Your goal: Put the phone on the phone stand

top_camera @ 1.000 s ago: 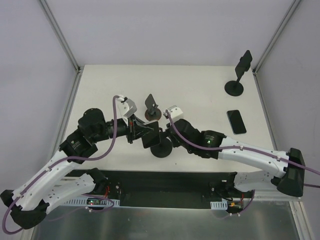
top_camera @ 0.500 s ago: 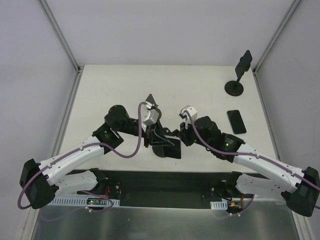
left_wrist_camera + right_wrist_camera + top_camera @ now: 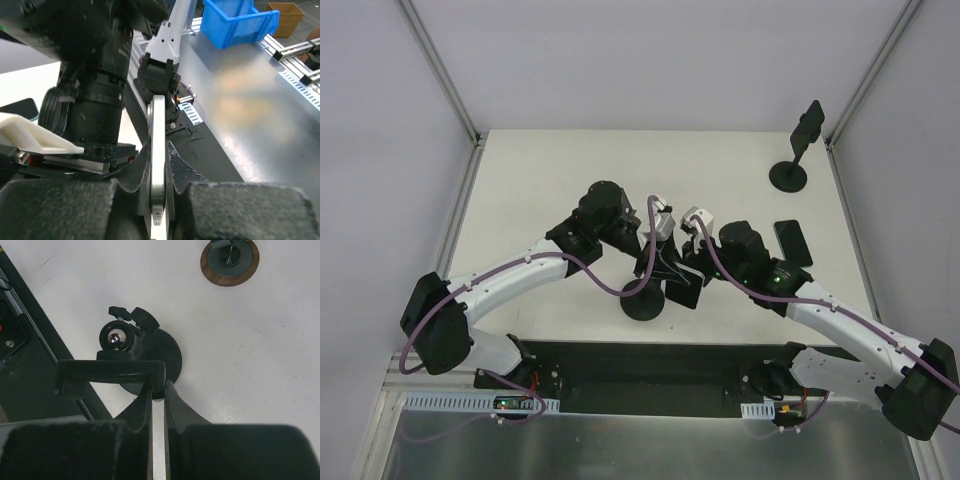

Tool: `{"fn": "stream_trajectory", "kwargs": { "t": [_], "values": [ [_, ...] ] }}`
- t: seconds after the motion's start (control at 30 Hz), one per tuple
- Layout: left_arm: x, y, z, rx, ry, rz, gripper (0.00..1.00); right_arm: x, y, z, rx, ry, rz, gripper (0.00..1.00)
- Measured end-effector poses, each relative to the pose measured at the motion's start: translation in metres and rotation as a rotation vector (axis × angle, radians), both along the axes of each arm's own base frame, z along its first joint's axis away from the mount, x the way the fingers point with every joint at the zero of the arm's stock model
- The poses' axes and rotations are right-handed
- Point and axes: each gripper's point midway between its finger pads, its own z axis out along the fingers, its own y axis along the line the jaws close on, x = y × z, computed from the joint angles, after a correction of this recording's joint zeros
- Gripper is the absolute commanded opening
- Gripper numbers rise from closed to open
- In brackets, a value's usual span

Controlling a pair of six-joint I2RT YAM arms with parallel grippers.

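Looking down from above, both arms meet over the near middle of the table point(image 3: 550, 170). The left gripper point(image 3: 157, 200) is clamped tight on the phone point(image 3: 157, 150), which shows edge-on in its wrist view, a thin silver rim squeezed between the two dark fingers point(image 3: 60, 210) and held up off the table.

The right gripper point(image 3: 158, 390) is closed down to a narrow slit with white tabletop showing through it. Its tips sit against the corner of the black cradle point(image 3: 110, 374) of the phone stand point(image 3: 644, 305). I cannot tell whether they actually pinch it. The shiny ball joint point(image 3: 116, 338) sits just behind the cradle, over the round black base point(image 3: 167, 355).

That base stands close to the table's near edge, right beside the dark strip. A brown-based stand point(image 3: 230, 257) is just beyond, and a second phone point(image 3: 792, 243) and a tall stand point(image 3: 788, 176) lie near the right edge. The far and left parts of the table are open.
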Motion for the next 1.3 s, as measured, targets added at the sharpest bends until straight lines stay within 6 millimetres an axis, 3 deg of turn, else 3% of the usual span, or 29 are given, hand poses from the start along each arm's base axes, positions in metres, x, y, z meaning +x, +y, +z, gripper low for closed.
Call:
{"fn": "stream_trajectory", "kwargs": {
  "t": [0.33, 0.63, 0.83, 1.03, 1.23, 1.3],
  "values": [
    [0.027, 0.0, -0.028, 0.05, 0.048, 0.014, 0.0, -0.002, 0.0, 0.0, 0.015, 0.017, 0.027, 0.0],
    [0.045, 0.011, -0.031, 0.044, 0.051, 0.077, 0.0, 0.006, -0.002, 0.001, 0.016, 0.011, -0.013, 0.0],
    [0.054, 0.02, -0.038, 0.078, 0.002, 0.338, 0.0, 0.015, -0.003, 0.001, 0.018, -0.015, -0.148, 0.0],
    [0.059, 0.028, -0.058, 0.15, -0.116, 0.717, 0.0, 0.0, -0.014, 0.005, -0.003, -0.123, -0.425, 0.0],
    [0.071, 0.024, -0.088, 0.21, -0.244, 0.87, 0.0, 0.008, -0.036, 0.015, -0.101, -0.374, -0.758, 0.0],
    [0.09, 0.022, -0.099, 0.215, -0.246, 0.974, 0.0, 0.005, -0.036, 0.018, -0.158, -0.462, -0.799, 0.0]
  ]
}}
